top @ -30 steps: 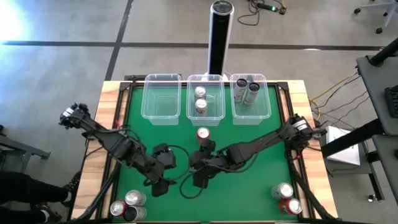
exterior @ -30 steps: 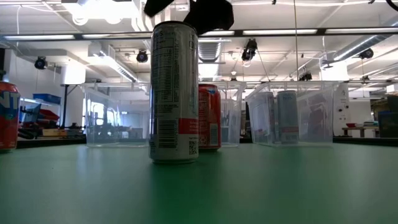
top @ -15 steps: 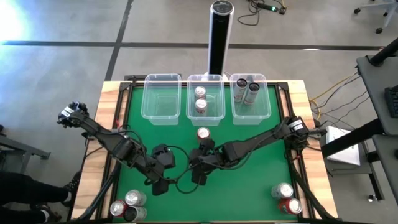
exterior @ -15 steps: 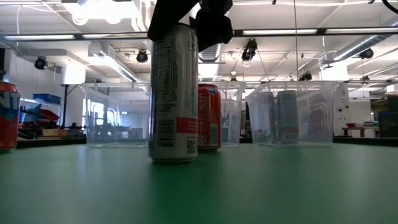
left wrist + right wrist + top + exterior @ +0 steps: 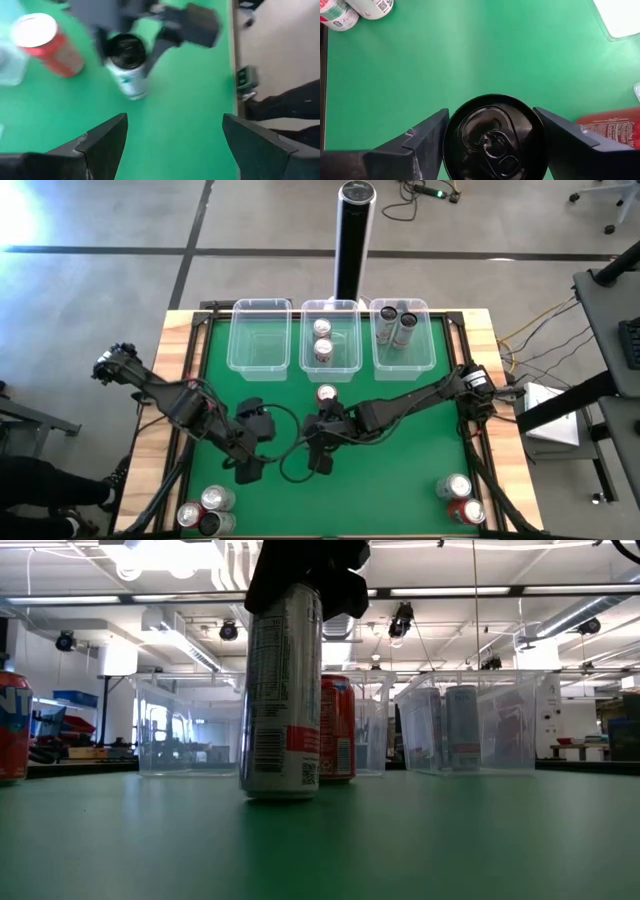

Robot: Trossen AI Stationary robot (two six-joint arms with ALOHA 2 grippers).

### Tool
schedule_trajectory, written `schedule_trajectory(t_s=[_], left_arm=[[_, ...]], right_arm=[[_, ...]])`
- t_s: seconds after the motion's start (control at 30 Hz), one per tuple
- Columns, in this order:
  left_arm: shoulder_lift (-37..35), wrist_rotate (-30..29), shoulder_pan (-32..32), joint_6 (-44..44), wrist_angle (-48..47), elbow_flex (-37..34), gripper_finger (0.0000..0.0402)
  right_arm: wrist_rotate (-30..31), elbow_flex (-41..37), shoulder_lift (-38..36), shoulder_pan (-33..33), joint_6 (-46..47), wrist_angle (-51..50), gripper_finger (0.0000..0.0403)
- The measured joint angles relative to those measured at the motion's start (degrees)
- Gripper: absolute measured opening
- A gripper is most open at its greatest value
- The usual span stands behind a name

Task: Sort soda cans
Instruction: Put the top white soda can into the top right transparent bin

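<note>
The green surface (image 5: pixel 400 480) carried three clear tubs along its far edge, and I took the middle tub (image 5: pixel 345 360) as my mark. Just in front of it stood a red can (image 5: pixel 327 394), and right behind that, nearer me, the silver-white can (image 5: pixel 281 690) the right gripper (image 5: pixel 492 131) had dropped over — its fingers closed against either side of the dark can top, pinching it. That was where I thought it might go wrong: the can was tall and narrow, so it could tip, and the red can sat close enough to be knocked over with it. A grip too high on the rim might also let it slip on the lift.

The left gripper (image 5: pixel 172 145) hung open, holding nothing, to the left of the tub and nearer me — near enough to the right arm that I feared the cables might snag.

More cans waited at the near corners, well away from the tub.
</note>
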Motion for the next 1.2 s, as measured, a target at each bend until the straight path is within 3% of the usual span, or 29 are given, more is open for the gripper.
schedule_trajectory(t_s=[0.47, 0.73, 0.8, 1.03, 1.2], left_arm=[[-0.2, -0.1, 2.6, -0.4, -1.5, 1.8, 0.0310], [-0.6, -2.3, 3.0, 0.1, -1.9, 1.8, 0.0310], [-1.2, -2.8, 3.0, 0.1, -2.3, 1.8, 0.0310], [-6.6, -9.3, 3.1, -2.9, -3.5, 2.3, 0.0310], [-9.9, -15.7, 3.1, -3.1, -1.0, 2.3, 0.0310]], right_arm=[[-1.9, -0.2, 0.6, 0.0, -2.7, -1.6, 0.0317], [-3.5, -0.3, -0.2, 0.0, -3.2, -2.1, 0.0249], [-3.7, 0.3, -1.4, 0.0, -3.3, -3.7, 0.0247], [4.8, 6.8, -12.6, -1.5, -6.6, -17.1, 0.0247], [12.8, 6.0, -23.2, -4.8, -5.7, -26.2, 0.0247]])
